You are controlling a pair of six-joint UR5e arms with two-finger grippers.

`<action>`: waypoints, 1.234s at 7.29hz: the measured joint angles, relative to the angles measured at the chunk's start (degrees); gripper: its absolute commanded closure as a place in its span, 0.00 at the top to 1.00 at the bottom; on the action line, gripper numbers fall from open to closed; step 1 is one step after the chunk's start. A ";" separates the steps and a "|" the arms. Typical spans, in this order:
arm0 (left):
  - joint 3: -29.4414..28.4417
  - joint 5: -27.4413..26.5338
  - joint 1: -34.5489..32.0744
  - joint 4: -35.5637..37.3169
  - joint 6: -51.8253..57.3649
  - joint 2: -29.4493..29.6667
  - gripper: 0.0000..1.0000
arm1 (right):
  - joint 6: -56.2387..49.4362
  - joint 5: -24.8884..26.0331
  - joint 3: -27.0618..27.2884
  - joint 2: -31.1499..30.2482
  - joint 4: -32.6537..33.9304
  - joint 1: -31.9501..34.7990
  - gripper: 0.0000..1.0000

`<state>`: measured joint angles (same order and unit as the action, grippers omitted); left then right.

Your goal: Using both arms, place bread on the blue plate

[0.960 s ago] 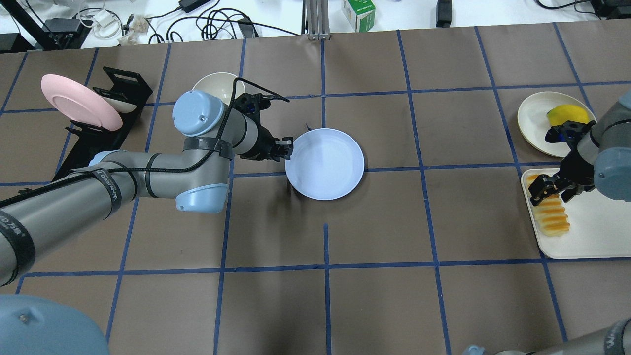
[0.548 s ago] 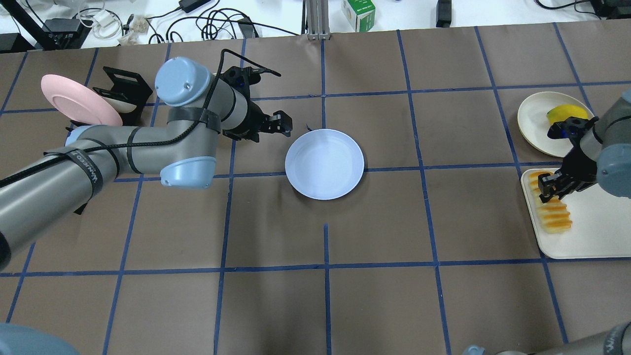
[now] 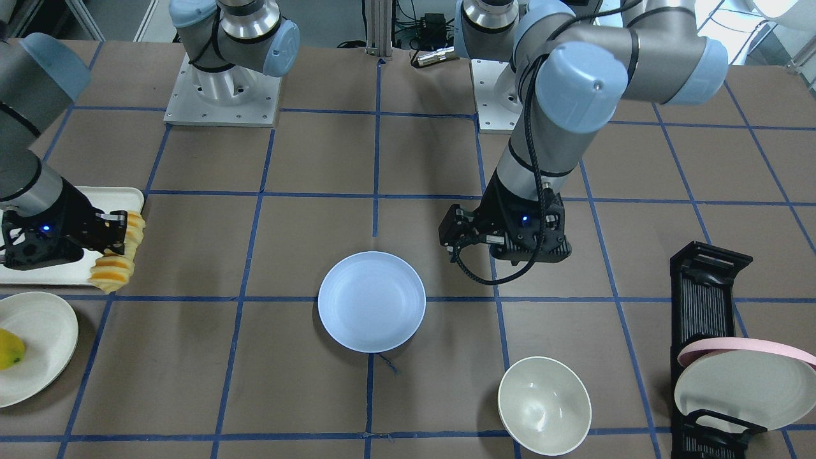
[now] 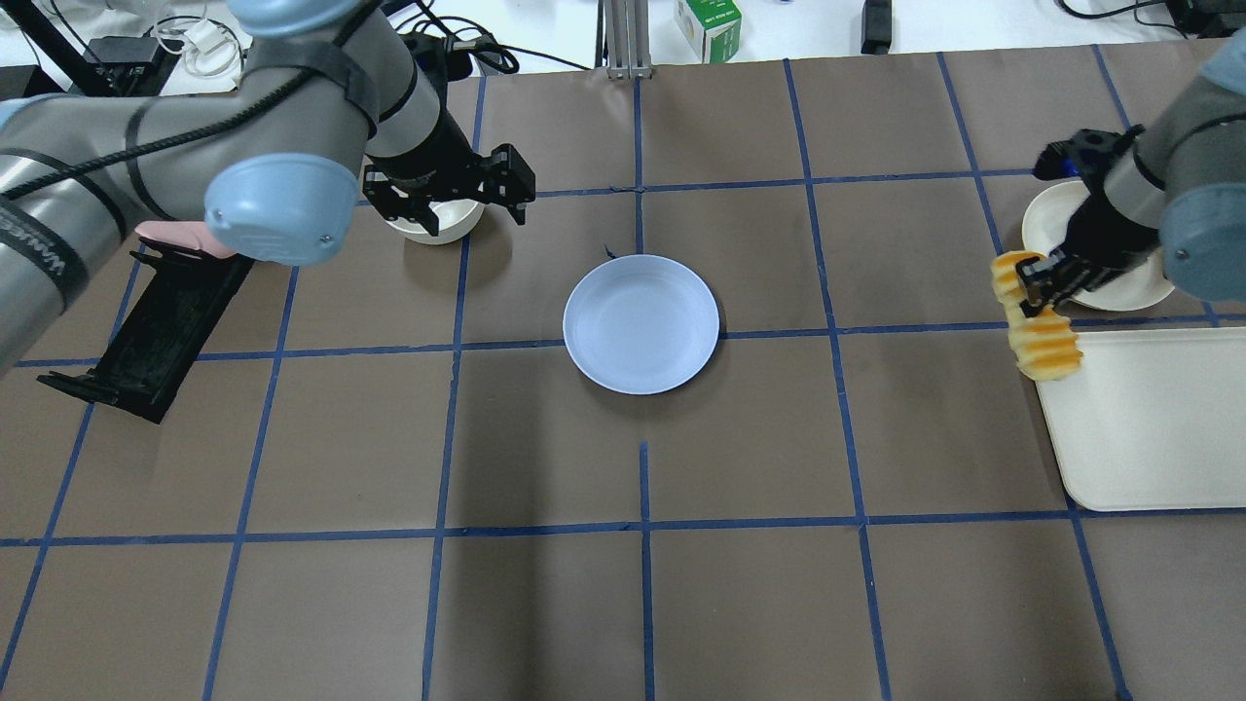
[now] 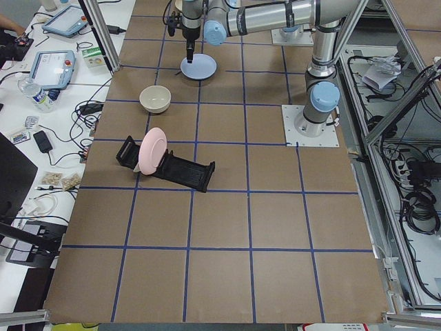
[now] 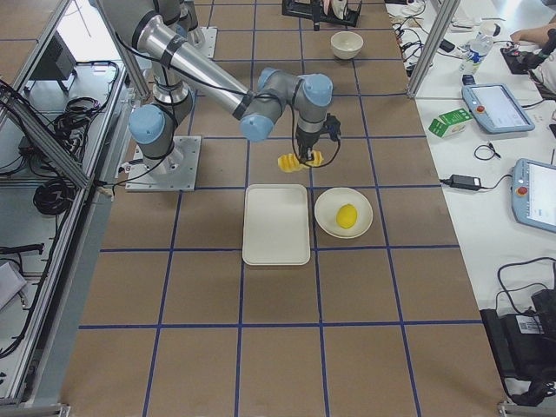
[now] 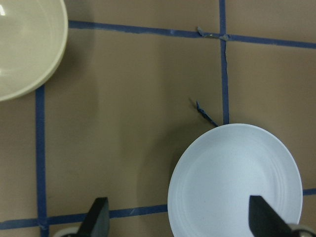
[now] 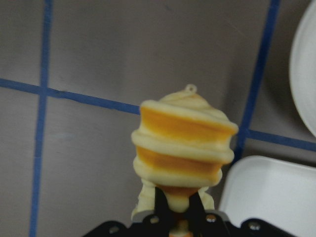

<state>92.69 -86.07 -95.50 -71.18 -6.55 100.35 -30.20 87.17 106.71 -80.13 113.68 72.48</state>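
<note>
Since 0.5 s ago the right gripper (image 4: 1038, 280) is carrying the bread (image 4: 1047, 343) up off the cream tray (image 4: 1149, 438), where the loaf was lying flat. Jaws are pinching the loaf around its middle, w/ bread sticking out on both sides. Bread is hanging at the tray's edge on the blue plate's side. It's prob. clear of the tray surface, though height is hard to judge from these views. Left gripper (image 7: 177, 219) is backing off too: it was at the rim of the blue plate (image 4: 641, 323) & is now hovering approx. between that plate & the white bowl (image 3: 544, 405), fingers (image 7: 97, 219) spread wide, gripping nothing. Blue plate is sitting flat mid-table, well apart from the bread. Yellow fruit (image 6: 347, 215) is resting on a cream plate (image 6: 328, 224) just beside the tray.
</note>
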 measured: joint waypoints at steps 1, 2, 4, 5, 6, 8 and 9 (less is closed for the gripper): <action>-1.20 -2.37 0.01 -5.88 0.47 -2.72 1.00 | 5.93 -1.07 -1.04 0.30 0.06 6.88 0.00; -2.40 -4.32 0.04 -10.13 1.57 -4.83 1.00 | 12.71 -1.52 -2.30 1.32 0.80 13.90 0.00; -3.51 -5.69 0.00 -14.34 3.13 -7.00 1.00 | 26.85 -1.95 -7.88 7.26 3.16 25.02 0.00; -3.65 -5.70 -0.02 -15.96 3.45 -7.65 1.00 | 33.84 -2.67 -11.89 11.51 3.91 28.99 0.00; -3.66 -5.67 -0.03 -16.76 3.58 -8.09 1.00 | 39.44 -3.59 -15.37 15.15 4.25 31.71 0.00; -3.42 -5.81 -0.04 -17.18 3.60 -8.76 1.00 | 45.63 -6.58 -18.45 19.05 4.89 33.99 0.00; -3.22 -5.96 -0.04 -17.22 3.53 -9.02 1.00 | 47.27 -7.79 -18.55 19.94 5.35 34.28 0.00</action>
<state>89.47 -92.03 -95.54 -88.40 -3.02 91.33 17.06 79.38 88.16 -60.19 119.03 106.75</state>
